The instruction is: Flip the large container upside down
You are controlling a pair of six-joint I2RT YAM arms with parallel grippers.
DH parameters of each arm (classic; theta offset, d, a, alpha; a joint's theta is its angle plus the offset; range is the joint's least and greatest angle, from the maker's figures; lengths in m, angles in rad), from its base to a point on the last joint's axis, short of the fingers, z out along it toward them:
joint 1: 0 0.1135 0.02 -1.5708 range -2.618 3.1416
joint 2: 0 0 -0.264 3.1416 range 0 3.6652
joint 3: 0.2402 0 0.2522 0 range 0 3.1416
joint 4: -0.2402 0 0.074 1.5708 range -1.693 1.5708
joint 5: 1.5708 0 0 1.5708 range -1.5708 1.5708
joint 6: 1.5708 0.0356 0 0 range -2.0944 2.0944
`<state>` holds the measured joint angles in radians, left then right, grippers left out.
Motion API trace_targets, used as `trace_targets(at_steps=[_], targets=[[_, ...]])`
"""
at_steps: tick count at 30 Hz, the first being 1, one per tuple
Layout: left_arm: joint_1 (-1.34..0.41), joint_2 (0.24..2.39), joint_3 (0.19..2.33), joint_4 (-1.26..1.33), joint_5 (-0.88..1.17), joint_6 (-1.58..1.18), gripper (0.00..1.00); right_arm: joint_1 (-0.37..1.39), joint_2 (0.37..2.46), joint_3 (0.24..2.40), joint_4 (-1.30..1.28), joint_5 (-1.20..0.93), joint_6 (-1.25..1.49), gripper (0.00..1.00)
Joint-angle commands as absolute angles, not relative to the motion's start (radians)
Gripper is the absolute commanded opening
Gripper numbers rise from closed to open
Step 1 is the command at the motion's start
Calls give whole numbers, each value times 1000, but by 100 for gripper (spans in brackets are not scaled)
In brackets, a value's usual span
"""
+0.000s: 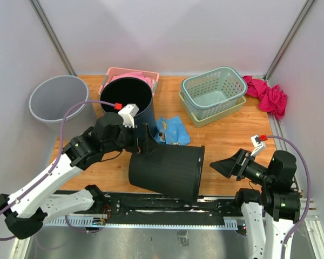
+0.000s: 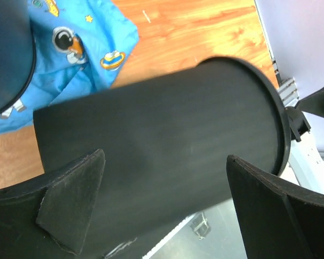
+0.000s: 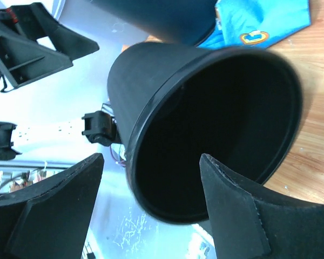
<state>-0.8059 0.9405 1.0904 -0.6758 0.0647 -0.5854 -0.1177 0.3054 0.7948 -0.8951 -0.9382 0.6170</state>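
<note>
The large black container lies on its side at the table's near edge, its open mouth to the right and partly past the edge. My left gripper is open just over its closed end. In the left wrist view the container's side wall fills the space below that gripper, whose fingers stand wide apart. My right gripper is open and empty, a little right of the mouth. In the right wrist view that gripper faces the container's dark inside.
An upright dark bin stands just behind the left gripper. A blue printed cloth lies beside it. A grey bin is at the far left, a pink basket behind, teal baskets and a magenta cloth at the back right.
</note>
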Motion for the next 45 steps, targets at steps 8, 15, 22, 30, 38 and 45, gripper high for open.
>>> trace_targets(at_steps=[8, 15, 22, 30, 38, 45], targets=[[-768, 753, 972, -792, -19, -647, 99, -100, 197, 684, -750, -1106, 698, 74], [-669, 721, 832, -690, 81, -633, 99, -98, 159, 579, -646, -1073, 752, 74], [-598, 729, 755, -584, 225, -636, 99, -77, 158, 476, -502, -1063, 832, 73], [-597, 775, 715, -409, 356, -679, 99, -18, 223, 471, -397, -1048, 849, 60], [-597, 856, 744, -236, 461, -760, 99, 25, 285, 445, -370, -982, 862, 26], [-598, 915, 802, -92, 548, -845, 98, 26, 284, 350, -239, -948, 997, 0]])
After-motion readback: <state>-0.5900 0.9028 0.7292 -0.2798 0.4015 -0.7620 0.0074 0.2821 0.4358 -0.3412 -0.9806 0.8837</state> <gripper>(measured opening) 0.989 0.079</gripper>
